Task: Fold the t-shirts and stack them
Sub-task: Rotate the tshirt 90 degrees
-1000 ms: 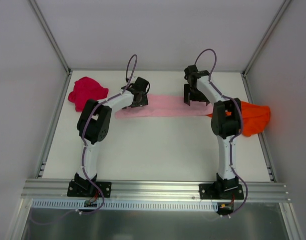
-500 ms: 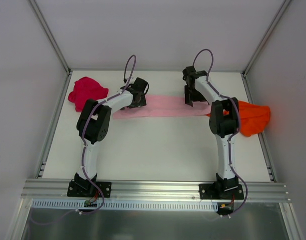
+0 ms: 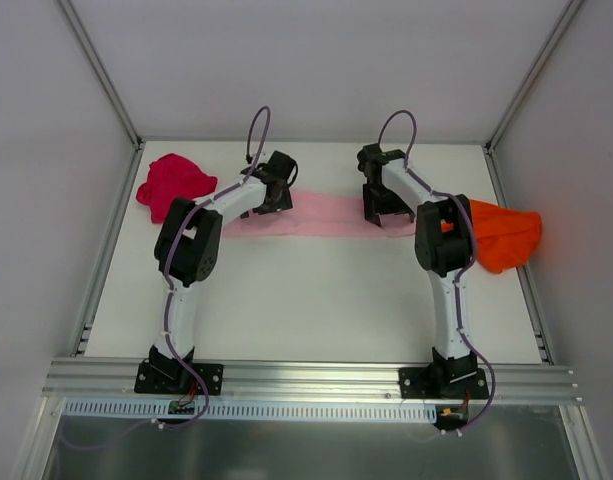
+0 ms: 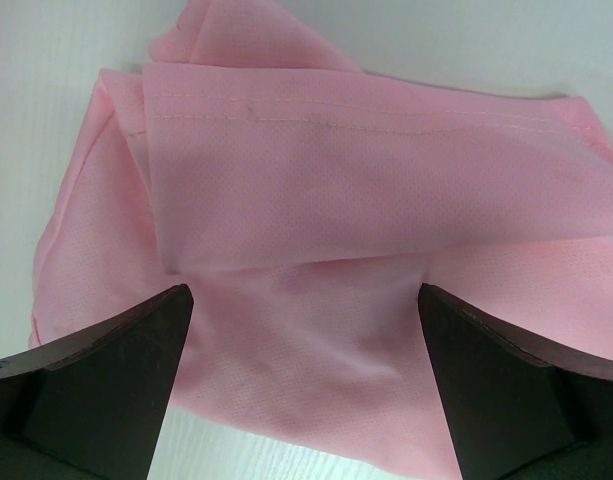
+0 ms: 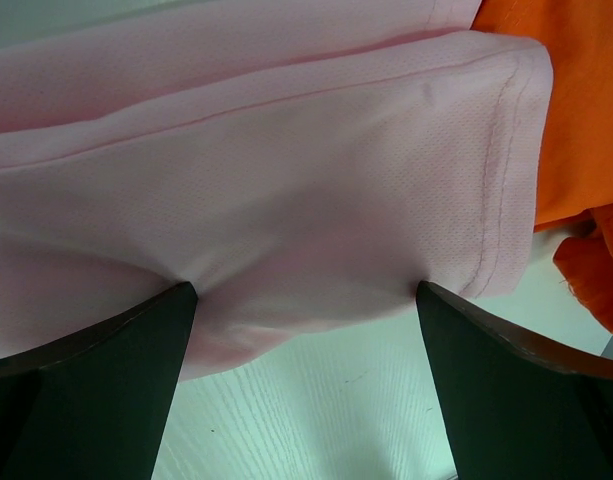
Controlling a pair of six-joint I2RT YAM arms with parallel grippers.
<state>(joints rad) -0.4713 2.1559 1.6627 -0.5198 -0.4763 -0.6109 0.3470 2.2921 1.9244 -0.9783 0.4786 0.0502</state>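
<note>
White table (image 3: 306, 300), grey walls (image 3: 316, 70) | left end effector (image 3: 276, 200), right end effector (image 3: 384, 212): wide over pink t-shirt (image 3: 326, 215)

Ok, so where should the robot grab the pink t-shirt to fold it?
At its two short ends, from straight above. The pink t-shirt lies flat as a long strip, so the ends are thin stacked layers open jaws can straddle. The left gripper and right gripper hang open over those ends. At the right end, stay clear of the orange t-shirt beside it.
</note>
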